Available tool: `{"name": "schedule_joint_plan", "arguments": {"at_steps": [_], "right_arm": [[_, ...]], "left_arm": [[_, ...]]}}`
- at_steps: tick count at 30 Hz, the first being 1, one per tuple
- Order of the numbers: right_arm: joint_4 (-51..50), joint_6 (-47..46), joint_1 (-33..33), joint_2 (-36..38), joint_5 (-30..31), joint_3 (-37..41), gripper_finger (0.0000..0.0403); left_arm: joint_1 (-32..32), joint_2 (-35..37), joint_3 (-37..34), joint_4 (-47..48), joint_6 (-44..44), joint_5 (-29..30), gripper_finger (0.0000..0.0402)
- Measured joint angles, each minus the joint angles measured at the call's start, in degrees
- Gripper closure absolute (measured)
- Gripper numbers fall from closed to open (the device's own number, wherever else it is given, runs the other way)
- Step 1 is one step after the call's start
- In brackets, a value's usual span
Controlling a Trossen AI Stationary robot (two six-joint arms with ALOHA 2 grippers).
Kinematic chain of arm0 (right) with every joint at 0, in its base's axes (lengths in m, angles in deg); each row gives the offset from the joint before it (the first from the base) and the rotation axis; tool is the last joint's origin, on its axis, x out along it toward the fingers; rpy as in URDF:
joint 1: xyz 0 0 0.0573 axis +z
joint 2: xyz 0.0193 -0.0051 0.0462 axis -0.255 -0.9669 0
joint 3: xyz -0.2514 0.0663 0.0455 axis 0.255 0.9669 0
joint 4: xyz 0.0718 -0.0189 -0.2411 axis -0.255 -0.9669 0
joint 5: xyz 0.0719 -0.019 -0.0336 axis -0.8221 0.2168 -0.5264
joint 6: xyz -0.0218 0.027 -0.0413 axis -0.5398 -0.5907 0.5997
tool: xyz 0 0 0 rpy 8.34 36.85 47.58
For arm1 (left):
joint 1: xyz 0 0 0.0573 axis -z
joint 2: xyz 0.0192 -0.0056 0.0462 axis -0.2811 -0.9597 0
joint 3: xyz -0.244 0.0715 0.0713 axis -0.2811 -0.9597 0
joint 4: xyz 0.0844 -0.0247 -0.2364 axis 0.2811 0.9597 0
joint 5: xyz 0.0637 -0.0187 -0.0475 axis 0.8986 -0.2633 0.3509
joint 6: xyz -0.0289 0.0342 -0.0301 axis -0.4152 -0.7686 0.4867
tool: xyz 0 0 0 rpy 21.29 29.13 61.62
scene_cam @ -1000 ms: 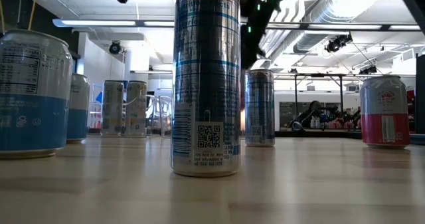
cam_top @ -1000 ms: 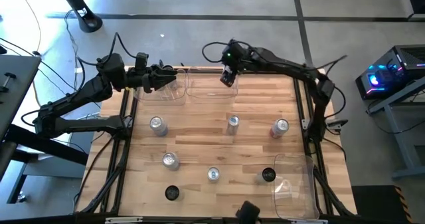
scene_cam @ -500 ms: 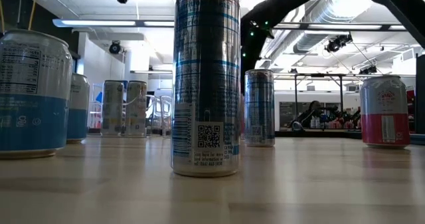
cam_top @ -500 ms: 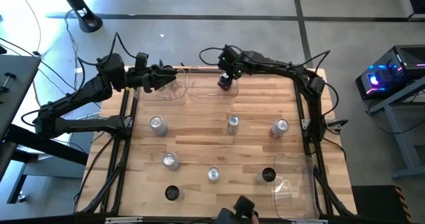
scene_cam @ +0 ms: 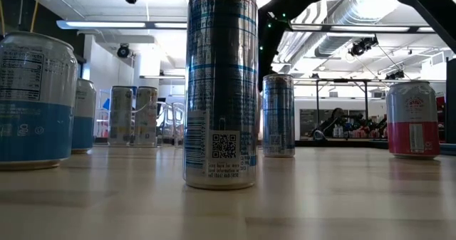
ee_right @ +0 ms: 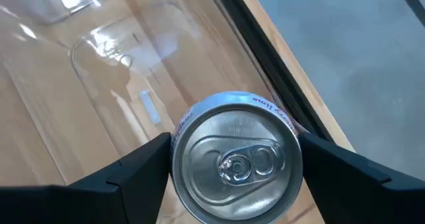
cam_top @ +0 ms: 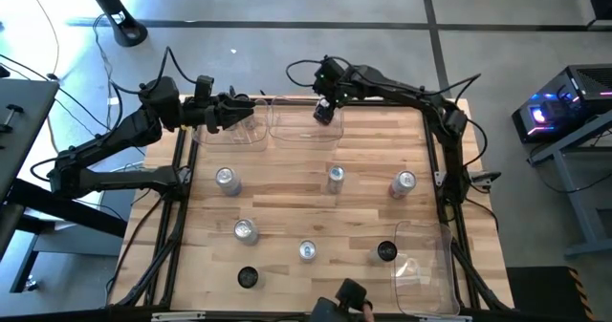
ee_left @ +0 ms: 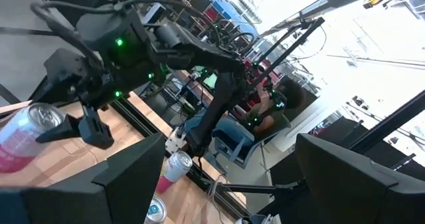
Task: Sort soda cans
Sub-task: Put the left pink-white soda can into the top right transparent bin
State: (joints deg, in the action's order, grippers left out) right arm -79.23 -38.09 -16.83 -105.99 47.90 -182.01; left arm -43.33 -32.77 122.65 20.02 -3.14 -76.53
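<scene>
My right gripper hangs over the middle clear bin at the table's far edge, shut on a silver soda can with red lettering. The left wrist view shows that can as pink and silver. My left gripper is open and empty over the left clear bin. Several other cans stand upright on the table: silver ones, a red-and-silver one, and black-topped ones. My right gripper pinches the can between its two fingers, one on each side of the wall just below the rim. The fingers come from above, pointing down. The can stays upright, top up, over the bin; whether its base touches the bin floor does not show.
A third clear bin lies at the near right corner. The tall can fills the middle of the low view and hides much behind it. A dark object shows at the near edge. Open wood lies between the standing cans.
My right arm has lowered slightly over the middle bin, still holding the can. The dark object at the near edge has moved a little to the left.
</scene>
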Motion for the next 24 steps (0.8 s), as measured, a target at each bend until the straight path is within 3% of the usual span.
{"name": "schedule_joint_plan", "arguments": {"at_steps": [8, 24], "right_arm": [[-0.91, -4.80, -1.25, 0.02, -5.00, 1.59, 0.0102], [0.58, -9.03, -1.47, -0.02, -4.59, 2.95, 0.0102]], "left_arm": [[-0.01, 0.00, 0.00, 0.02, -0.03, 0.01, 0.0069], [0.00, 0.00, 0.00, 0.03, -0.04, 0.01, 0.0069]]}}
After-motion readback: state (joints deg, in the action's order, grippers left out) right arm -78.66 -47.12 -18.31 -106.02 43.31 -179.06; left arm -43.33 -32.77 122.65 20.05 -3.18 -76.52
